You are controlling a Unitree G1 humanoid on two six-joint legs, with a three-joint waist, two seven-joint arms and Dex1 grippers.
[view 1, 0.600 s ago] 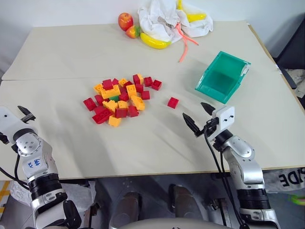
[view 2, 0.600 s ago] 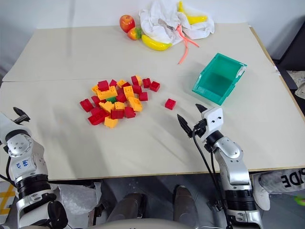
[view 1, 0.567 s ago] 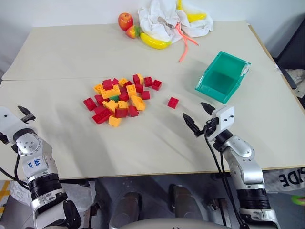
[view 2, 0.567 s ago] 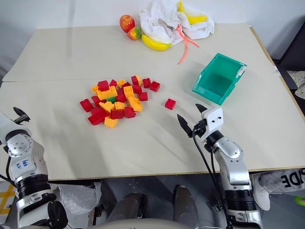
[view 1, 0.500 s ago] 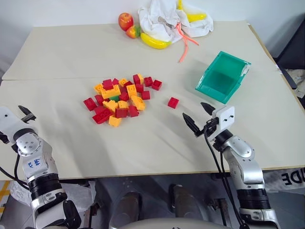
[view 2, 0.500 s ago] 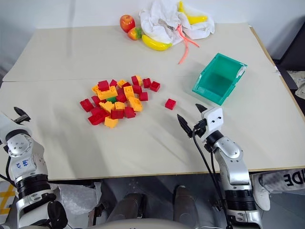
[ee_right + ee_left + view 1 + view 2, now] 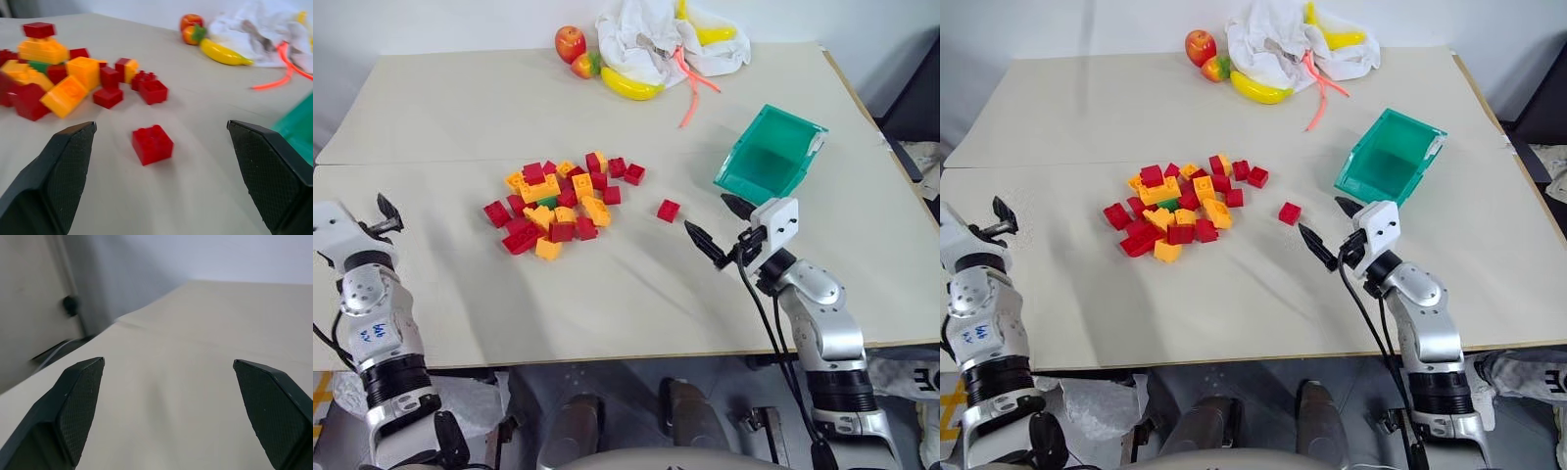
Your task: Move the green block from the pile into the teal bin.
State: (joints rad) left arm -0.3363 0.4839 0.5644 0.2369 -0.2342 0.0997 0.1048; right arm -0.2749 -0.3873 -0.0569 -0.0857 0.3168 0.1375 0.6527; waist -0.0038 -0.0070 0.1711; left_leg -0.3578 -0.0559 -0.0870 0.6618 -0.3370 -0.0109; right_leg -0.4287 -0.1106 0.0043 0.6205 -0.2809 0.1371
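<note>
So the right gripper [image 7: 713, 227] has crept up and over toward the blocks since half a second ago; it now sits just short of the stray red brick [image 7: 669, 210] that lies off to the side of the pile [image 7: 560, 204], with the teal bin [image 7: 770, 157] right behind it. Its two black fingers are spread as wide as they go and there's nothing between them, so it's empty-handed. The left gripper [image 7: 384, 217] has swung up a bit too, out by the table's left edge, also wide open and holding nothing; its wrist view looks at bare table [image 7: 195, 357] and wall. The blocks themselves haven't budged. The green block [image 7: 548, 202] is sitting in the pile, wedged in among red and yellow-orange bricks near the middle-left, mostly buried so only a sliver of green shows; from the right wrist view it peeks out at [image 7: 40, 66] under an orange stack. Reads to me like the right arm is just starting its reach: nothing grabbed yet, the bin looks empty from here, and the whole pick is yet to be done. Tricky part is probably going to be digging that green one out without dragging its neighbours along, plus that lone red brick sits right in the approach path.
</note>
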